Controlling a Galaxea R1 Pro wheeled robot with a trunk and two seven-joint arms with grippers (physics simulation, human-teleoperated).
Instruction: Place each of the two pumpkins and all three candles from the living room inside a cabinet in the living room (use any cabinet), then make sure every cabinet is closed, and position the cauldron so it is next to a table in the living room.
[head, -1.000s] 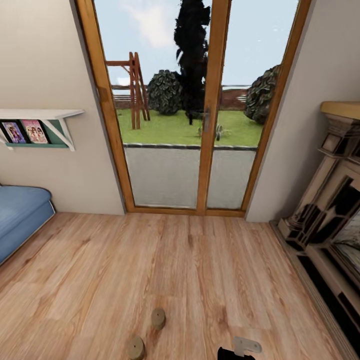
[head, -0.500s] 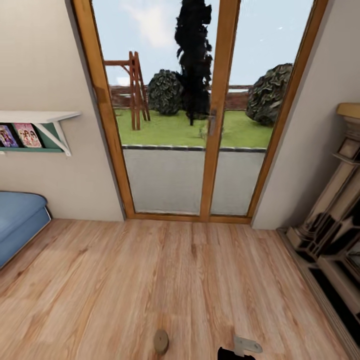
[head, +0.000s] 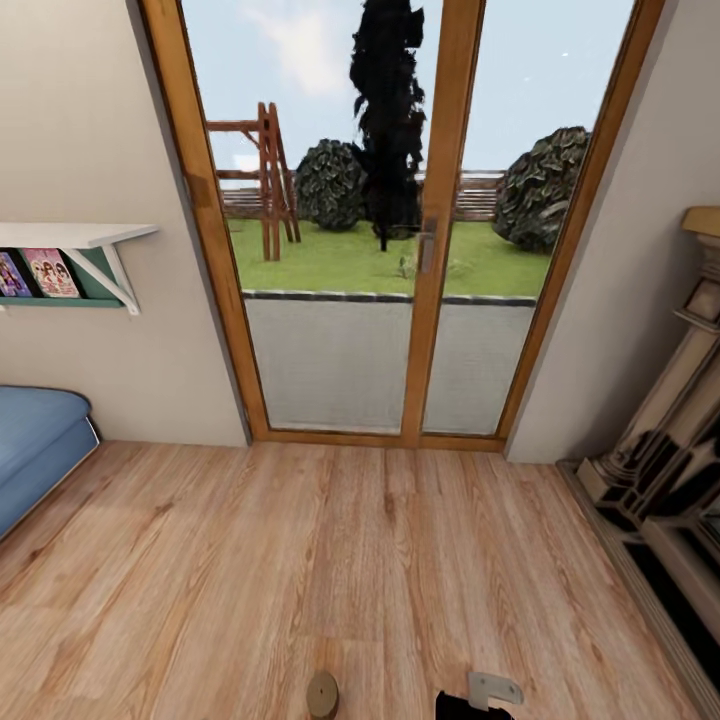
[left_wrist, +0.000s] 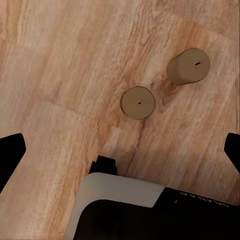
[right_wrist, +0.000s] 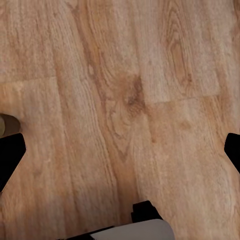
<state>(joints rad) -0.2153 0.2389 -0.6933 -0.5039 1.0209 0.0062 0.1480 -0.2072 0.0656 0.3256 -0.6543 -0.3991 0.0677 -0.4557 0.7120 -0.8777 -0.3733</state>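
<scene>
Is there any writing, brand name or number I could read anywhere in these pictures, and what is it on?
Only one brand name can be read.
Pale lettering on the robot's black body, left wrist view: "GALAXEA", small and partly cut off.
Colourful covers on the wall shelf, head view: pictures of figures, any titles too blurred.
The candles on the wooden floor: no markings.

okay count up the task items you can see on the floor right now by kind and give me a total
Candles: 2, one standing upright and another close beside it, apart, both on the wood floor.
Pumpkins: 0 in these views.
Total: 2.
</scene>
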